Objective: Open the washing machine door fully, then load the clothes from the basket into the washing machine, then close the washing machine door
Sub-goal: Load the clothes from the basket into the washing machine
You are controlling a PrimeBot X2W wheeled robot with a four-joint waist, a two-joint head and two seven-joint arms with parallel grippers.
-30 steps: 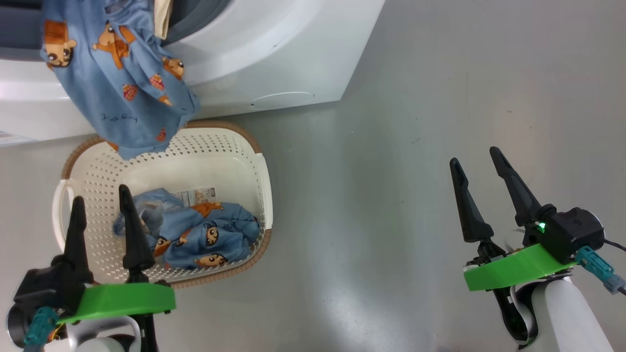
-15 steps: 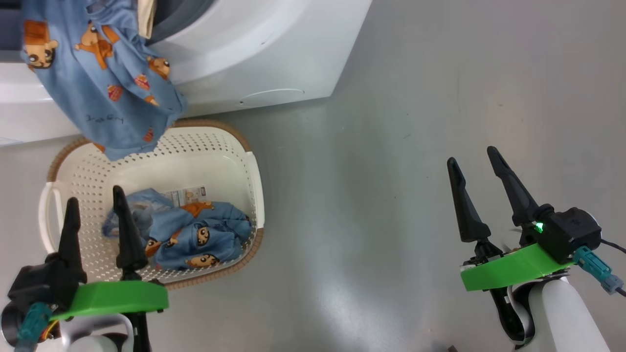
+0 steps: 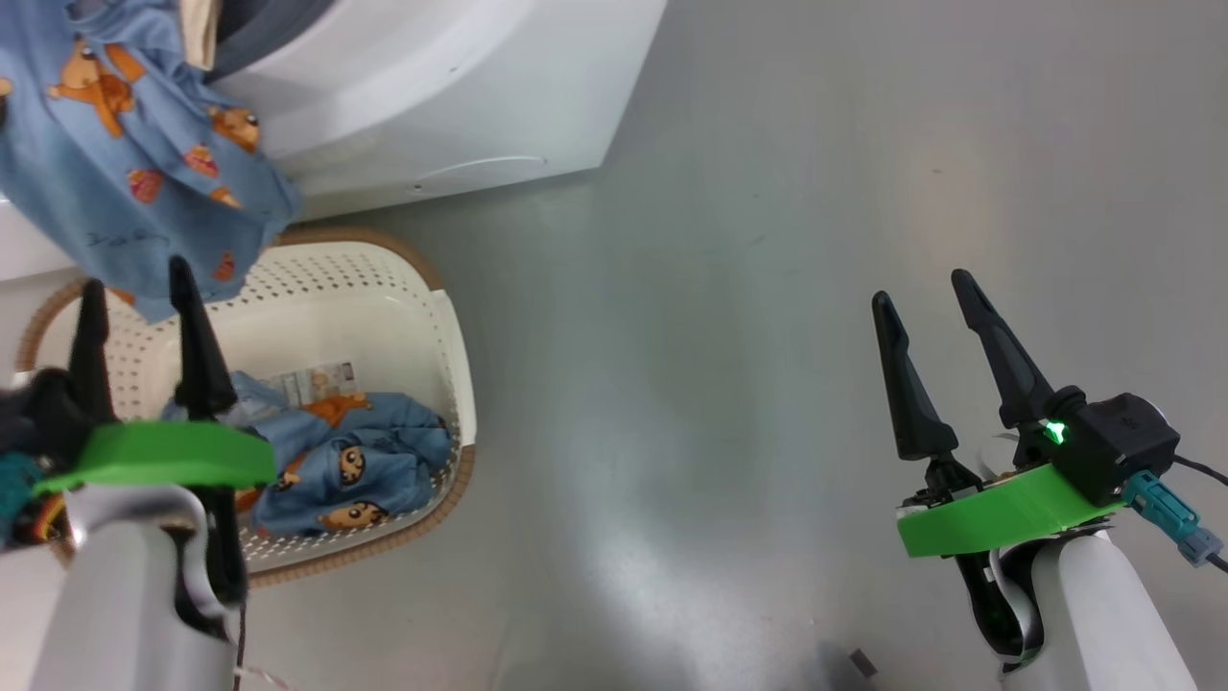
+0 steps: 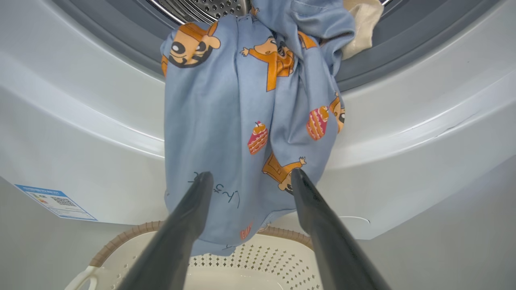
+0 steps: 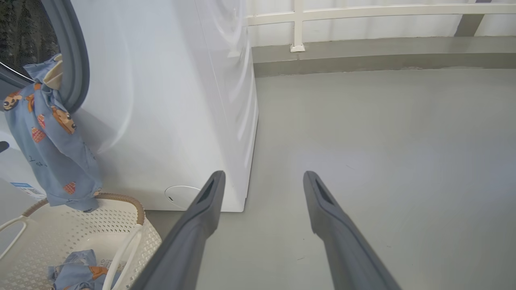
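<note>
Head view: my left gripper (image 3: 135, 274) has its jaws spread wide with nothing between them. It hangs over the basket (image 3: 451, 326), a cream perforated plastic tub with a brown woven-look rim. A crumpled bundle of the clothes (image 3: 355, 461) lies on the basket's bottom, below and to the right of those fingers. A light blue hanging garment (image 3: 115, 192) with orange cartoon figures drapes out of the washing machine (image 3: 432, 96); its hem is level with my left fingertips. My right gripper (image 3: 919, 286) is equally wide and empty, well apart from everything, over the smooth grey floor (image 3: 720, 384).

Left wrist view: the two dark tapered fingers (image 4: 189, 217) frame the lower part of the garment. I cannot tell whether they touch it. The cloth spills over the grey rubber gasket (image 4: 383, 44) from the perforated steel drum (image 4: 209, 6).

Right wrist view: the open fingers (image 5: 201, 209) point at bare floor just beside the machine's white corner and its round service cap (image 5: 181, 196).
</note>
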